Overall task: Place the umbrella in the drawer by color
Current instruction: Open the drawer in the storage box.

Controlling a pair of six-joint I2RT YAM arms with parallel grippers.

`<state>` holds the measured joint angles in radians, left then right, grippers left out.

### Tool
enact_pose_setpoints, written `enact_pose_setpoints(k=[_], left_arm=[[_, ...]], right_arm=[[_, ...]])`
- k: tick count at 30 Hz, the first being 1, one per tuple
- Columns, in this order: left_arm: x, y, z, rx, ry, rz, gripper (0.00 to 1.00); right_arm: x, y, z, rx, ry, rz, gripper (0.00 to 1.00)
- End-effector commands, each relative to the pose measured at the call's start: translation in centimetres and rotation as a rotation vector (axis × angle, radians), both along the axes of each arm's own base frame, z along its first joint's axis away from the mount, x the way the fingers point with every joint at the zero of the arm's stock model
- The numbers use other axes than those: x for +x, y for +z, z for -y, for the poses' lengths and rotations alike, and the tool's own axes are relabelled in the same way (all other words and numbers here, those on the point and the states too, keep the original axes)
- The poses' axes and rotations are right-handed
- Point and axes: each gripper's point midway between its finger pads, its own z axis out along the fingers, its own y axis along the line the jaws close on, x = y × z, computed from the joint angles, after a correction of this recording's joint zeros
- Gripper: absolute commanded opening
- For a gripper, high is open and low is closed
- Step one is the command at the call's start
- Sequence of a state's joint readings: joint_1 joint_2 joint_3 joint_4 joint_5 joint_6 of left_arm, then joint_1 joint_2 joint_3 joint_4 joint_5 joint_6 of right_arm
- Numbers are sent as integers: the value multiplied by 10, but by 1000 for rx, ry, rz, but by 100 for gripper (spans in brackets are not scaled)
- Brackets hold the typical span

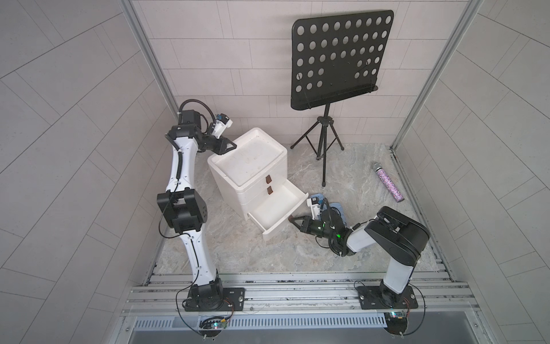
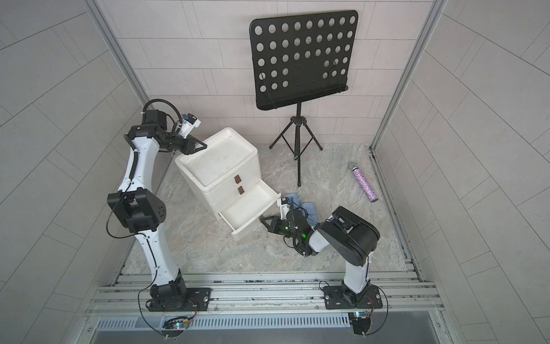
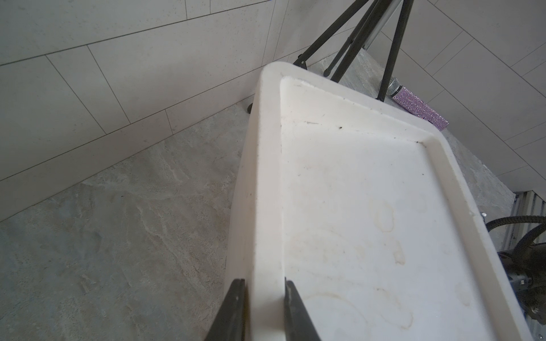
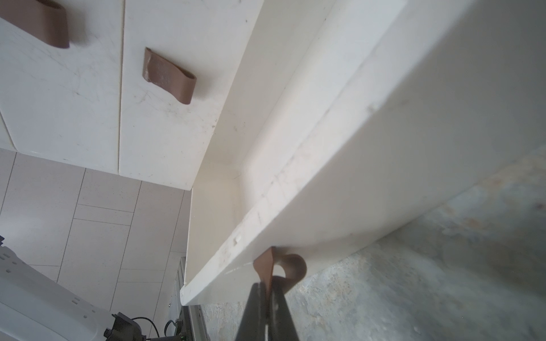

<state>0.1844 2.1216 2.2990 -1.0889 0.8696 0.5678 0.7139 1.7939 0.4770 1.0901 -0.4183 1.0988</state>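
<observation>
Both grippers are clamped: left gripper (image 3: 263, 285) pinches the raised rim of the white cabinet (image 1: 247, 162) to brace it, right gripper (image 4: 270, 288) nips the brown loop handle (image 4: 291, 265) of the bottom drawer (image 1: 275, 205), which stands pulled out and empty. Blue umbrella (image 2: 311, 211) lies on the floor just behind the right wrist, partly hidden. Drawer looks far enough out, so right should release and back straight off the loop without nudging the drawer, left holding the brace.
</observation>
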Motion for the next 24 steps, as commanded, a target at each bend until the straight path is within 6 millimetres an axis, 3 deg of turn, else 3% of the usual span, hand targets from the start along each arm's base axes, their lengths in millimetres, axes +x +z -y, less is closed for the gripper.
enact_pose_setpoints(k=[1,24], left_arm=[[-10,-62,6,-133,74,-323,1],[-5,-57,-3,-149,106,-308,3]], right_arm=[[-21,-10,-1,-37,67,-28,0],[-31,-15,-1,-86,79,-27,0]])
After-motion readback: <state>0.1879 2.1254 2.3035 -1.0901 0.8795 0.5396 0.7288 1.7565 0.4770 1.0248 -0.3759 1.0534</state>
